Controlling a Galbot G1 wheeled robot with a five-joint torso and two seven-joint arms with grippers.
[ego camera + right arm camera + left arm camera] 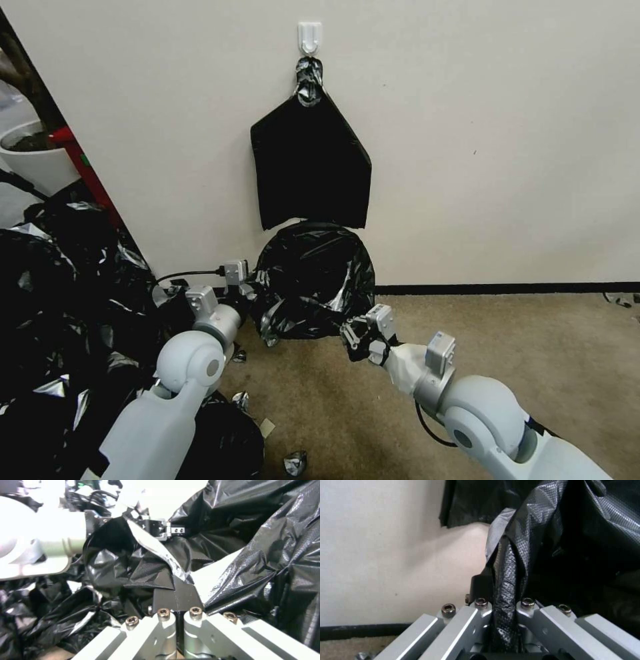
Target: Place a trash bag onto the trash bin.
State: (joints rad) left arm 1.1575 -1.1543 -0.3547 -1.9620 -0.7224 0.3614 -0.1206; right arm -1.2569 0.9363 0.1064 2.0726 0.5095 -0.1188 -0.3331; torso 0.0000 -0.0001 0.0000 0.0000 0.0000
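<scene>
The trash bag [313,280] sits on the carpet [507,373] against the wall [500,133], directly below a folded sheaf of bags [310,167] hanging from a hook [310,37]. The left gripper [250,290] grips its left edge, the right gripper [350,337] its lower right (both pinching film). A heap of plastic [53,313] lies left.

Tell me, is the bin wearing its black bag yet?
Mostly done: the glossy black plastic trash bag already drapes over a round shape by the wall, so the round cream plastic trash bin underneath is hidden. In hand: the left gripper is shut on a bunched fold of film at one side, and the right gripper pinches the film at the other. Left: letting go, since both grippers grip the bag.
</scene>
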